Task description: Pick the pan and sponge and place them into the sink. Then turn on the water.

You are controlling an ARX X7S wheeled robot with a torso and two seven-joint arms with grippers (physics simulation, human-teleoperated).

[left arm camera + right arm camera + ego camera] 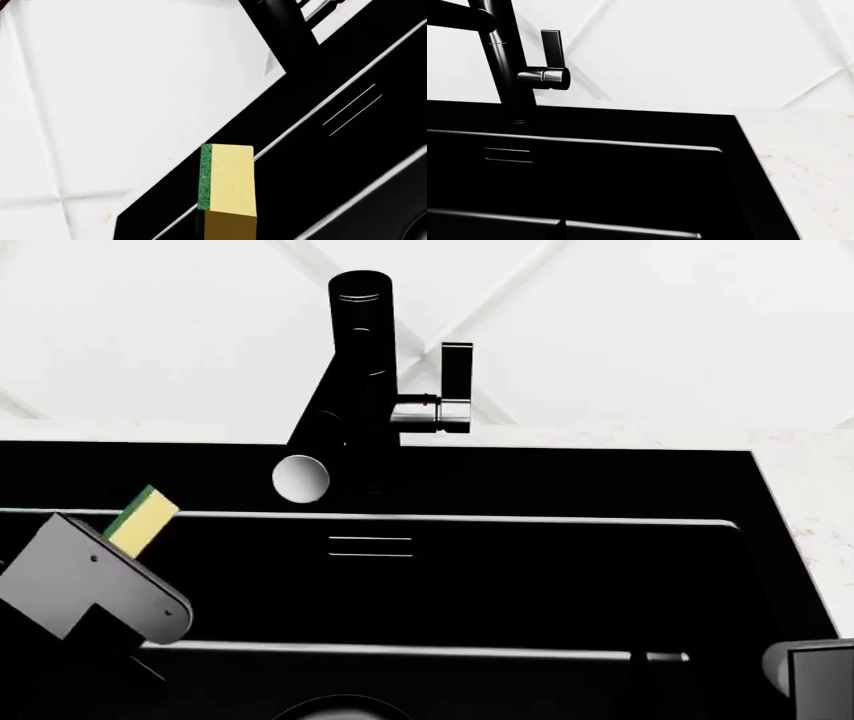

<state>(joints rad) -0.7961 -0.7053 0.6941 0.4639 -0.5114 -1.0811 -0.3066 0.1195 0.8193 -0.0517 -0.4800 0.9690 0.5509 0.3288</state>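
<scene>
Left gripper (127, 540) is clamped on the sponge (143, 519), held over the left side of the sink (534, 580). It looks staged for a drop into the basin. In the left wrist view the sponge (227, 185) sticks straight out past the fingertips, green layer to one side, sink ledge beneath.

Right gripper (807, 670) sits at the sink's right edge; its jaw state can't be judged. Pan isn't visible in any view. Faucet (350, 380) lever (550, 55) upright, no water running.
</scene>
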